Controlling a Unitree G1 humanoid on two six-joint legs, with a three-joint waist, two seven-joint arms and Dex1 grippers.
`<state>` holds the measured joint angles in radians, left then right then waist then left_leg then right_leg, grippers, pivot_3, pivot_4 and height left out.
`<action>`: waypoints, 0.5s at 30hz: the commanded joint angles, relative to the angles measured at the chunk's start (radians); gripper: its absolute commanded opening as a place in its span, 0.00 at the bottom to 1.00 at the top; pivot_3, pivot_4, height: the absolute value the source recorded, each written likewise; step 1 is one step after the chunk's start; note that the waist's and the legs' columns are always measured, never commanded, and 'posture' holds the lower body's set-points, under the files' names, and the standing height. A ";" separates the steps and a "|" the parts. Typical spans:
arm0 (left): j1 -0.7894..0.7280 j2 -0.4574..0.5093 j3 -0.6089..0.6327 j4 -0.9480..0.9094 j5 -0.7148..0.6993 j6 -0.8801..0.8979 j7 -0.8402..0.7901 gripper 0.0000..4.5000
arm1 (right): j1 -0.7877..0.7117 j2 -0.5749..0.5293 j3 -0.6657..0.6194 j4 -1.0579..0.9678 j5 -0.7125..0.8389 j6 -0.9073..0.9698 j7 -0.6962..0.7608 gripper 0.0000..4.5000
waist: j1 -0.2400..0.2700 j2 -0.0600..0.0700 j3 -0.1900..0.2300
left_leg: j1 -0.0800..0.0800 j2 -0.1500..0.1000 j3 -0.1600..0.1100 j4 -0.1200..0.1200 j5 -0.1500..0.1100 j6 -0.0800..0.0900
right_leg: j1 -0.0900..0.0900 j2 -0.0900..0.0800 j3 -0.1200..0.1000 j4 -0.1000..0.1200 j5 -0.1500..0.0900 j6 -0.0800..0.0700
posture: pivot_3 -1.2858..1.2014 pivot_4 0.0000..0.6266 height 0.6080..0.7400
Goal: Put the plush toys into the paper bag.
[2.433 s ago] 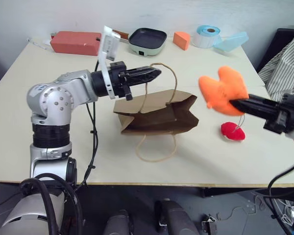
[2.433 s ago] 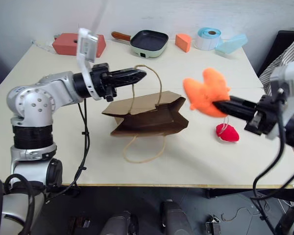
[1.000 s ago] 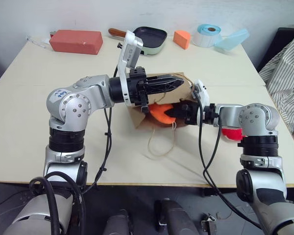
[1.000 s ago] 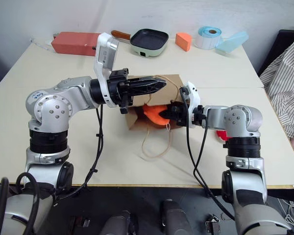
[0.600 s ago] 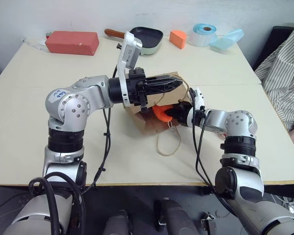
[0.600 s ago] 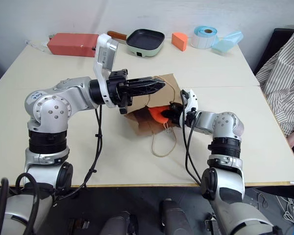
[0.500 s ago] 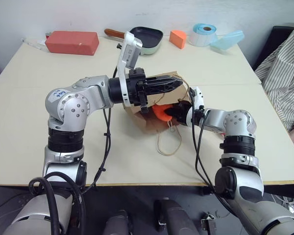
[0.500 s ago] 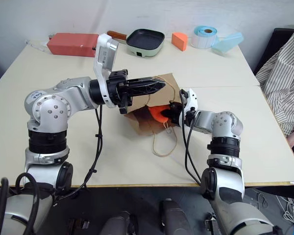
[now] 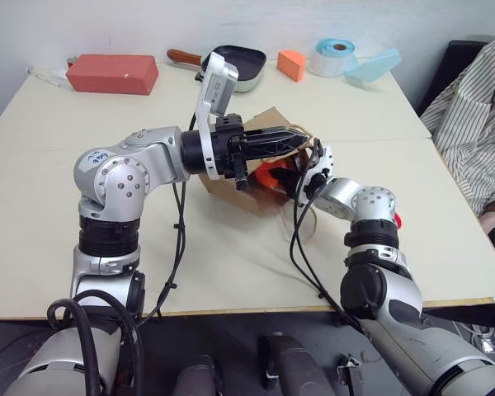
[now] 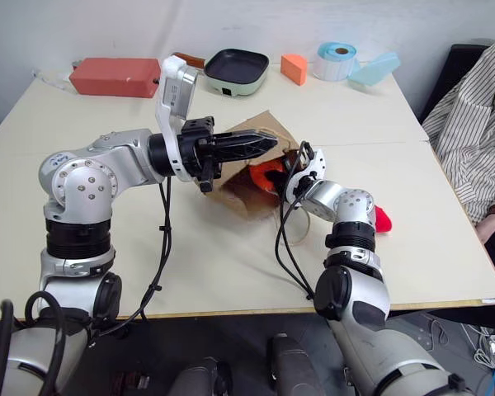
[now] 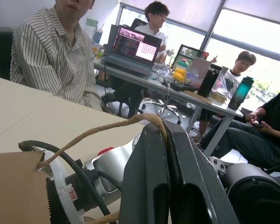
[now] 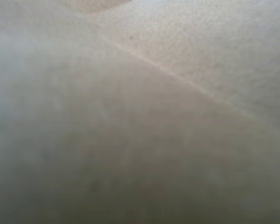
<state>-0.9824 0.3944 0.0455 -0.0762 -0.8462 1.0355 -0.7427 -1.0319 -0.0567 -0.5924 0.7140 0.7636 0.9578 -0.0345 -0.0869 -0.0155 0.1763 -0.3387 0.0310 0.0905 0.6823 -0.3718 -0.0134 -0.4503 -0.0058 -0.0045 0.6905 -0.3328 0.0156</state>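
Head views first: paper bag (image 9: 246, 169) lies on its side on the table (image 9: 231, 256), long axis across it, mouth toward the robot's right. Left gripper (image 9: 295, 139) has its fingers pressed together on a cord handle (image 11: 98, 131), lifting the mouth open. Right gripper (image 10: 285, 178) pinches the orange plush toy (image 10: 268, 176) at that opening. The red plush toy (image 10: 382, 219) lies beside the right arm. Risk: the toy's fuzz snags the rim and drags the bag along.

Left wrist view: shut fingers (image 11: 144, 186), cord looped over them.

Right wrist view: brown paper close up.
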 commanded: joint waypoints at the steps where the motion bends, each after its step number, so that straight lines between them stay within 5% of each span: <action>1: -0.012 0.009 0.020 -0.029 -0.008 -0.019 -0.008 0.00 | 0.037 -0.008 0.078 -0.029 -0.059 -0.026 0.041 0.01 | 0.000 0.000 0.000 | 0.000 0.000 0.000 0.000 0.000 0.000 | 0.000 0.000 0.000 0.000 0.000 0.000 | 0.52 0.24 1.00; 3: -0.012 0.010 0.020 -0.028 -0.007 -0.021 -0.006 0.00 | 0.059 -0.019 0.144 -0.075 -0.101 -0.064 0.086 0.01 | 0.001 0.000 0.000 | 0.001 0.000 0.000 0.000 0.000 0.000 | 0.001 0.000 0.000 0.000 0.000 0.000 | 0.52 0.24 1.00; 11: -0.012 0.020 0.024 -0.013 0.003 -0.027 -0.003 0.00 | 0.263 -0.065 0.250 -0.608 0.017 0.047 0.246 0.62 | 0.007 0.000 0.000 | 0.000 0.000 -0.001 -0.002 0.000 0.000 | 0.000 0.000 0.000 -0.001 0.000 0.000 | 0.52 0.24 1.00; 15: -0.011 0.027 0.027 -0.007 0.004 -0.028 -0.003 0.00 | 0.416 -0.187 0.303 -0.965 0.059 0.156 0.245 0.92 | 0.013 0.000 0.000 | -0.003 0.000 -0.001 -0.002 0.000 0.000 | -0.002 0.000 0.000 -0.001 0.000 0.000 | 0.52 0.24 1.00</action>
<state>-0.9813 0.4128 0.0512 -0.0640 -0.8383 1.0256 -0.7430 -0.6404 -0.2122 -0.3000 -0.1015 0.7827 1.0724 0.2043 -0.0742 -0.0154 0.1764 -0.3416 0.0309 0.0898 0.6802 -0.3719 -0.0134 -0.4526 -0.0062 -0.0047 0.6889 -0.3328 0.0157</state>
